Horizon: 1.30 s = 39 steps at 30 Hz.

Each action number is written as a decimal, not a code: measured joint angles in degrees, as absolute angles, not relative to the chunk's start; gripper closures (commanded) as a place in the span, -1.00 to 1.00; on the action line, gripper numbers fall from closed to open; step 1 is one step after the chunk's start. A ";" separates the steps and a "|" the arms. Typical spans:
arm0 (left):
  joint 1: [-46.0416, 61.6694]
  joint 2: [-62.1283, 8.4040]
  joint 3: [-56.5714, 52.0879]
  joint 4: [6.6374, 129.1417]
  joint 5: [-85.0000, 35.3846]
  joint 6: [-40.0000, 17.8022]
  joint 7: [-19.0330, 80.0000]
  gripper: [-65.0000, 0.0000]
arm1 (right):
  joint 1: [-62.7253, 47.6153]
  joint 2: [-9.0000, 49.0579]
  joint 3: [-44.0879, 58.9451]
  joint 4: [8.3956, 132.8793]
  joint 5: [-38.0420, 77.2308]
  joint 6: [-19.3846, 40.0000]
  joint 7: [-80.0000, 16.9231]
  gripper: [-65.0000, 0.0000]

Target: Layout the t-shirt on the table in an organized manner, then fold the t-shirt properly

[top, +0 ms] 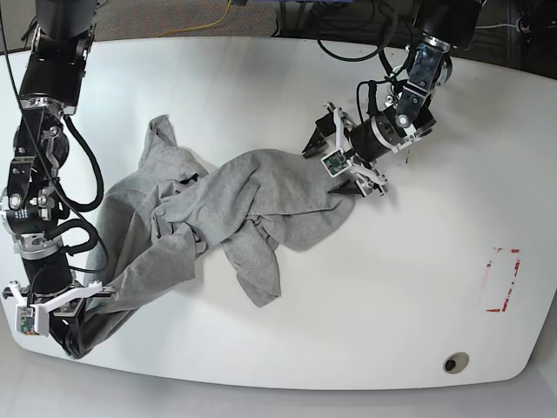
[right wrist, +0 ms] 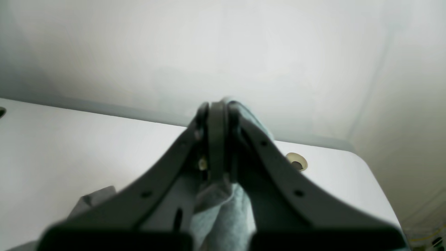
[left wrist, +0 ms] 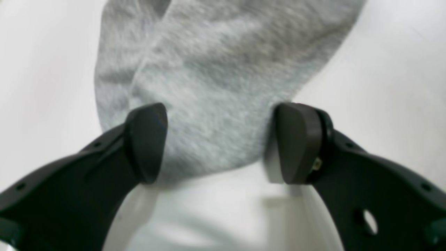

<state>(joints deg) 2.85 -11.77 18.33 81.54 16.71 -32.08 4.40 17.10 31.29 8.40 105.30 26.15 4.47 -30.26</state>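
Note:
The heather-grey t-shirt (top: pixel 235 209) lies crumpled on the white table (top: pixel 383 287), left of centre, with one end stretched toward the front left corner. My left gripper (top: pixel 332 164) stands open at the shirt's right edge. In the left wrist view a rounded fold of the t-shirt (left wrist: pixel 216 90) lies between the spread fingertips (left wrist: pixel 148 139) of the left gripper (left wrist: pixel 223 143), which do not squeeze it. My right gripper (top: pixel 74 335) is shut on the stretched end. In the right wrist view the right gripper (right wrist: pixel 217 115) pinches grey cloth (right wrist: pixel 223 209), lifted above the table (right wrist: pixel 69 146).
A red rectangular outline (top: pixel 503 279) marks the table's right side. A round hole (top: pixel 452 361) sits near the front right edge, and another hole (right wrist: pixel 296 162) shows near a rounded corner. Cables lie beyond the far edge.

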 measured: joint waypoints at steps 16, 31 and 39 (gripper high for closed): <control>0.32 -11.51 20.21 78.22 16.03 -31.97 3.33 0.34 | 16.14 31.27 8.88 105.30 26.17 4.51 -30.26 1.00; -1.15 -11.22 20.10 75.35 16.97 -31.99 1.76 1.00 | 15.07 29.71 10.52 105.32 26.15 4.49 -30.44 1.00; -1.06 -10.35 15.16 75.11 18.20 -32.03 2.28 1.00 | 14.00 29.71 10.90 106.08 26.15 4.47 -30.37 1.00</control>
<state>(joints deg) -1.06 -10.35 15.16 75.11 18.20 -32.03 2.28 14.00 29.71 10.90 106.08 26.15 4.47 -30.37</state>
